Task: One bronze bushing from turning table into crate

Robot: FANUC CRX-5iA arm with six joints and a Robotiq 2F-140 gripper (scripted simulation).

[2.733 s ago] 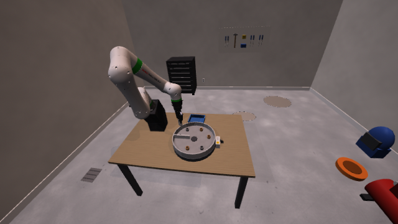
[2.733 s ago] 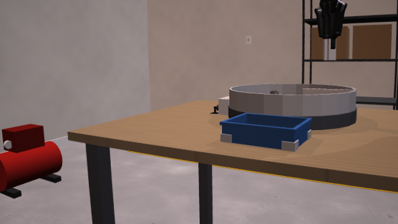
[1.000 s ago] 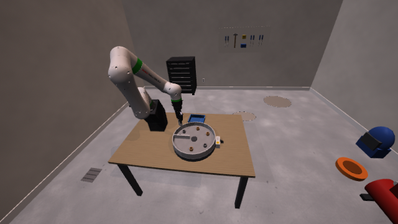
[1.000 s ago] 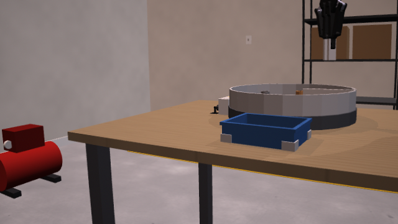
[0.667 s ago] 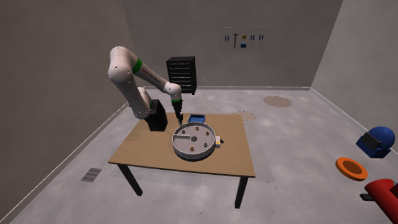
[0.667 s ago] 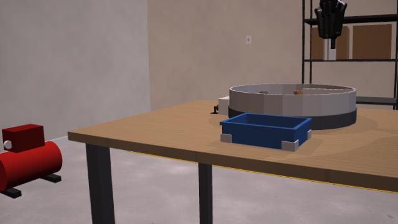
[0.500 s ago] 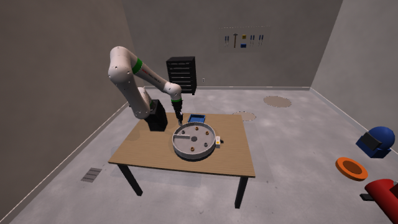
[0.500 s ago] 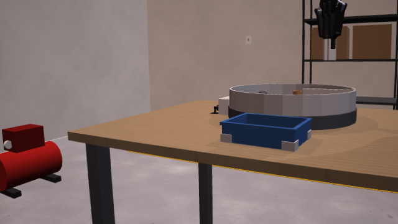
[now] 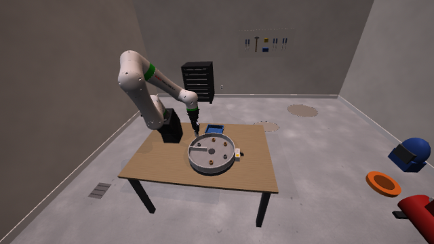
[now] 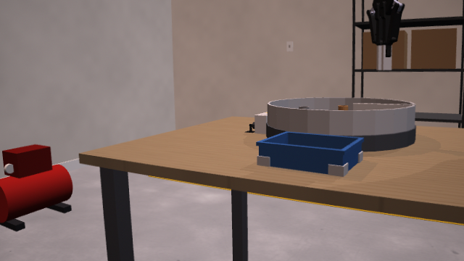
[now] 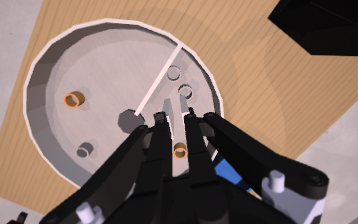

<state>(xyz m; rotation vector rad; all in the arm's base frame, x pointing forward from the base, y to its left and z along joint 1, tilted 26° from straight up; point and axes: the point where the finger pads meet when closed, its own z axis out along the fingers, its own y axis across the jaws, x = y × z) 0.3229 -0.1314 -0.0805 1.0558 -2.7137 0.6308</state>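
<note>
The grey round turning table [image 9: 210, 169] [image 10: 326, 119] [image 11: 35, 125] stands on the wooden table. It carries bronze bushings [image 9: 213, 139] [image 9: 211, 162] [image 11: 74, 99] [image 10: 342, 107] and grey bushings [image 9: 225, 156] [image 11: 86, 149] [image 10: 304, 107]. In the wrist view another bronze bushing [image 11: 180, 150] shows on the disc through the gap between my fingers, well below them. My gripper [image 9: 196, 133] [image 10: 387, 56] [image 11: 176, 106] hangs high over the disc's edge nearest the crate, fingers nearly together and empty. The blue crate [image 9: 214, 129] [image 10: 308, 156] [image 11: 227, 172] sits beside the turning table and looks empty.
A white divider wall [image 11: 157, 80] runs from the disc's hub to its rim. A small white control box [image 9: 237, 153] [image 10: 260, 123] sits against the turning table. The black robot base [image 9: 171, 130] [image 11: 320, 25] stands at the table corner. A shelf rack [image 10: 417, 22] stands behind.
</note>
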